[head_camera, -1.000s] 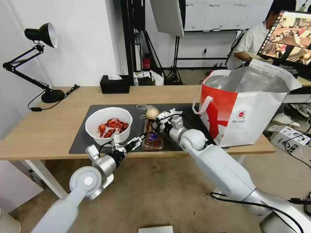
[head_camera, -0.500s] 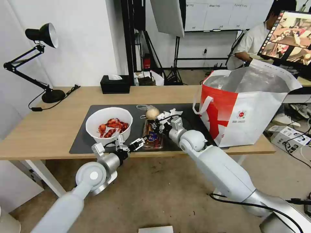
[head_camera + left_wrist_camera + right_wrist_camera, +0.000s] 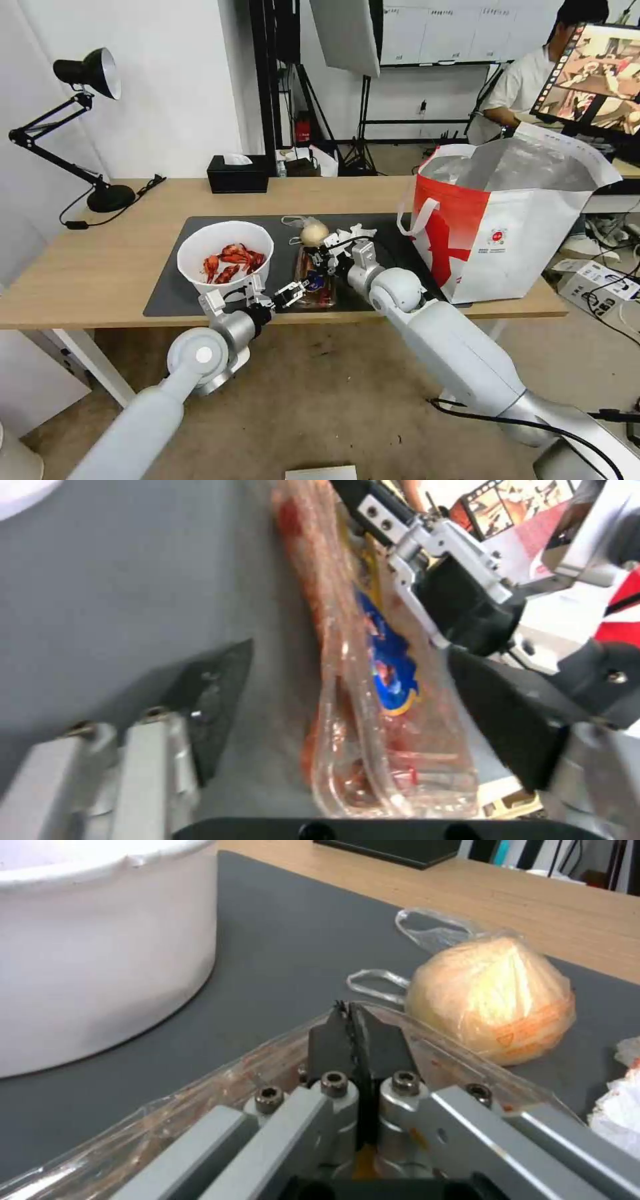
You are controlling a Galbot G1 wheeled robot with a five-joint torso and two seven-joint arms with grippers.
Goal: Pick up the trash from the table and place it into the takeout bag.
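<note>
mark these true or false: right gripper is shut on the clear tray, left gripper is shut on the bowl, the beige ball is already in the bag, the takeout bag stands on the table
1. The right gripper is shut on the clear tray. True.
2. The left gripper is shut on the bowl. False: its fingers are open around the tray's near end.
3. The beige ball is in the takeout bag. False: it lies on the mat beside the tray.
4. The takeout bag stands on the table. True.

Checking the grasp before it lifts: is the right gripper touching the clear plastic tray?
Touching. In the right wrist view the right gripper has its fingertips pinched shut on the rim of the clear plastic tray, with no gap between them.
</note>
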